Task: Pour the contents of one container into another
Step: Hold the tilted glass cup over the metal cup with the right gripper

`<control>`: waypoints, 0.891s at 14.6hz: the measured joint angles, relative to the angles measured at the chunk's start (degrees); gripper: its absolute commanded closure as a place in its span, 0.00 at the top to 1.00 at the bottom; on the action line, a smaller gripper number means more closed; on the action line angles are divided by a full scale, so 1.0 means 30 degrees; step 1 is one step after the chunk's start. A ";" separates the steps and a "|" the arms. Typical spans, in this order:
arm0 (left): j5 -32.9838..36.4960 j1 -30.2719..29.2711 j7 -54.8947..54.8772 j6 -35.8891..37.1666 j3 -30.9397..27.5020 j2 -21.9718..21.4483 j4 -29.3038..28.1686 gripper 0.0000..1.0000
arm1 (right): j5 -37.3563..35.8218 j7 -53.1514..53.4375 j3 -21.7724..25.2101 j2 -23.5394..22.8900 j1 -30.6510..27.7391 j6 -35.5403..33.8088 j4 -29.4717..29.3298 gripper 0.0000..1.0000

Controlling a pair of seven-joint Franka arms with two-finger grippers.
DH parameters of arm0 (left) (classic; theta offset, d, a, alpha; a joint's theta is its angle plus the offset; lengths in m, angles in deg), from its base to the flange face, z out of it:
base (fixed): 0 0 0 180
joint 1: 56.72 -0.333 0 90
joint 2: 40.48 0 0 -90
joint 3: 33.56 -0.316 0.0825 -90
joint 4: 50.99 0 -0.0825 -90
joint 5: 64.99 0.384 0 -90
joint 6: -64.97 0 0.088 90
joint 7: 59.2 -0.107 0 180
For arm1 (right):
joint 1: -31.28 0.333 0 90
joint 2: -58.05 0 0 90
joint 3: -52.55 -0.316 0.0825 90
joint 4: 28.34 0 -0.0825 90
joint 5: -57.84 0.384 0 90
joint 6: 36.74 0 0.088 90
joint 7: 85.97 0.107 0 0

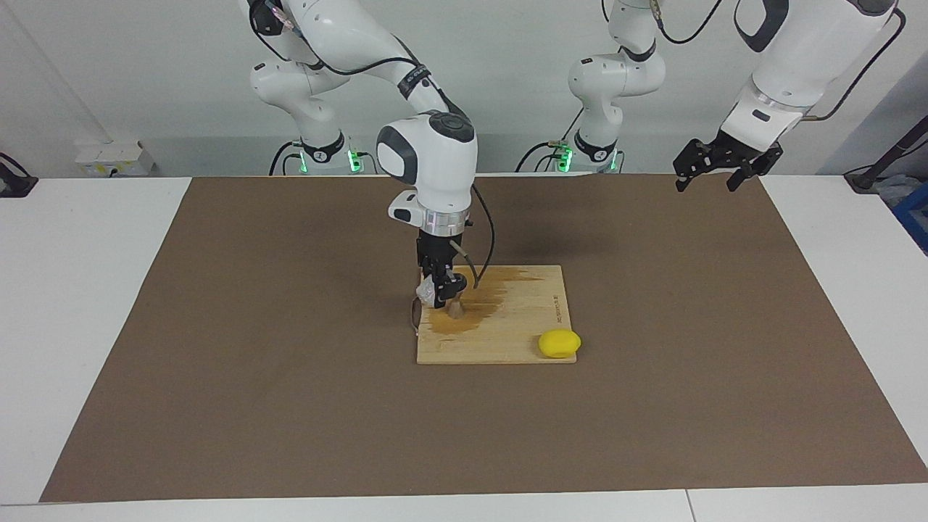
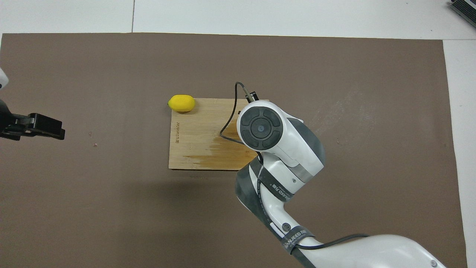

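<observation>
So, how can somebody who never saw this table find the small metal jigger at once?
Find the wooden board in the middle of the brown mat. At its wet, darker end, under the right gripper that holds the clear glass cup, stands the jigger. It is grey and hourglass-shaped, unlike the round yellow lemon.

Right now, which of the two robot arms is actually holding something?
The right arm: its gripper is down over the wooden board, jaws shut on the clear glass cup beside the steel jigger. The left gripper hangs empty.
</observation>
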 measured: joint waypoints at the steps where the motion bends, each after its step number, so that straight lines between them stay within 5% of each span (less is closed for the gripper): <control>1: -0.0102 -0.0001 0.0000 0.0006 0.0000 -0.0079 0.0001 1.00 | 0.0000 0.0000 0.0002 0.0000 -0.0002 0.0000 -0.0002 0.39; 6: -0.0148 -0.0002 -0.0003 0.0006 0.0042 -0.0147 -0.0006 1.00 | 0.0101 0.0000 0.0013 0.0001 -0.0093 0.0000 -0.0056 0.38; 13: -0.0040 -0.0002 -0.0006 0.0074 0.0037 -0.0152 -0.0025 1.00 | 0.3202 0.0010 0.0085 0.0040 -0.0523 -0.0053 -0.0301 0.39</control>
